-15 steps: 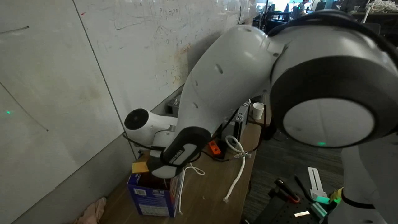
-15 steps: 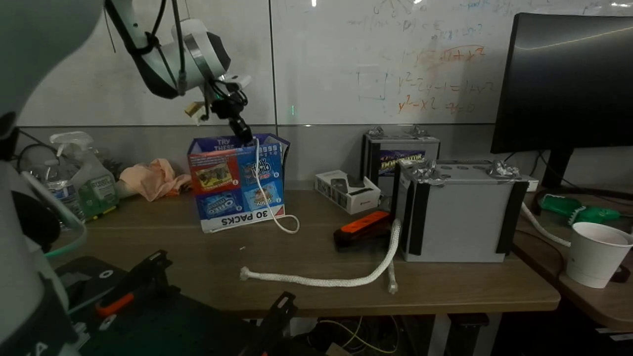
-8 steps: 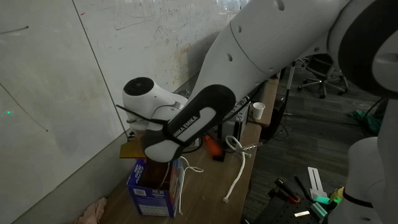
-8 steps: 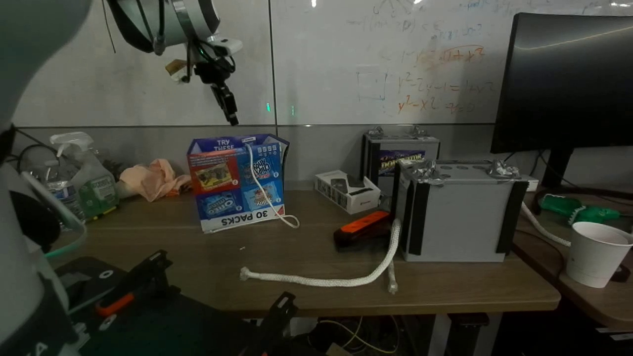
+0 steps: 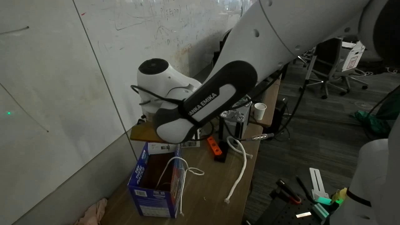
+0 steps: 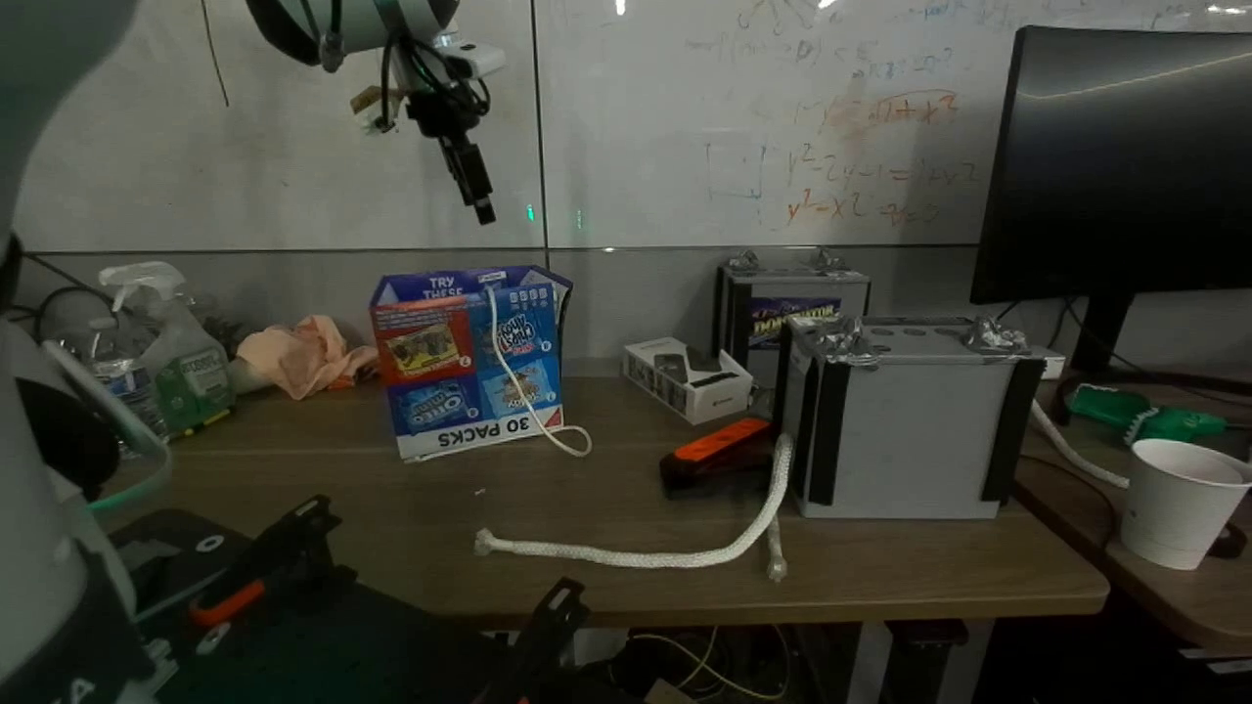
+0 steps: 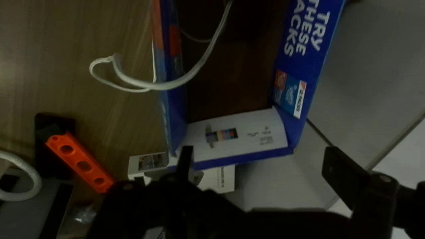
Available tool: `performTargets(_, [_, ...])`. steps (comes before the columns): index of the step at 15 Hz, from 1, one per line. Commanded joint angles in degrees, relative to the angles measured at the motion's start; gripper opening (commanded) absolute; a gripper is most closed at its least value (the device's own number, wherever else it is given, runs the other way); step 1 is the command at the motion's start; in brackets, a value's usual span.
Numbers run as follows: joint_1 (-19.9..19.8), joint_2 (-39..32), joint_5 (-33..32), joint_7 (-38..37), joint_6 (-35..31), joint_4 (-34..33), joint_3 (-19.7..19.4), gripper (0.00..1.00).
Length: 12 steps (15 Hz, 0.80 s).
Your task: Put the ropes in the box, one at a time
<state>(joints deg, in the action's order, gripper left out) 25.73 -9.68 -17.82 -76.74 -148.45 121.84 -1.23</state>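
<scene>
Ropes (image 6: 646, 559) white, limp, unequally thick

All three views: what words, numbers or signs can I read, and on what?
"TRY THESE PACKS": box
"30 PACKS", upside down: box
"OREO", likely, blurred: box
"CHIPS AHOY!", likely, blurred: box
"ANKA EMIKA", start hidden: arm
"A", cut off: base
"DOMINATOR": rear case
"y²-2y-1=1+x²": whiteboard
Too small or blurred: other box and whiteboard writing; labels on small carton, spray bottle, water bottle, far carton.
</scene>
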Motion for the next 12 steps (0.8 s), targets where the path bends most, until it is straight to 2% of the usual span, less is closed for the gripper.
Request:
performTargets(1, [-5.64,11.36,-4.80,-3.99,0.80,8.53,1.17,1.00])
performTargets(4, [-11.70,16.86,-3.26,0.57,2.46,12.81,2.31,1.00])
performTargets(7, [-16.62,19.62,1.06,12.07,4.49,16.29,2.02,1.00])
performTargets(9, [-18.95,19.07,4.43,21.84,5.25,17.88,0.96,1.00])
performTargets(10, [-15.27,18.52,5.60,26.25,5.69,18.53,-3.67,1.00])
performTargets(12, [-16.71,16.72,6.58,35.18,7.89,18.81,-5.81,1.00])
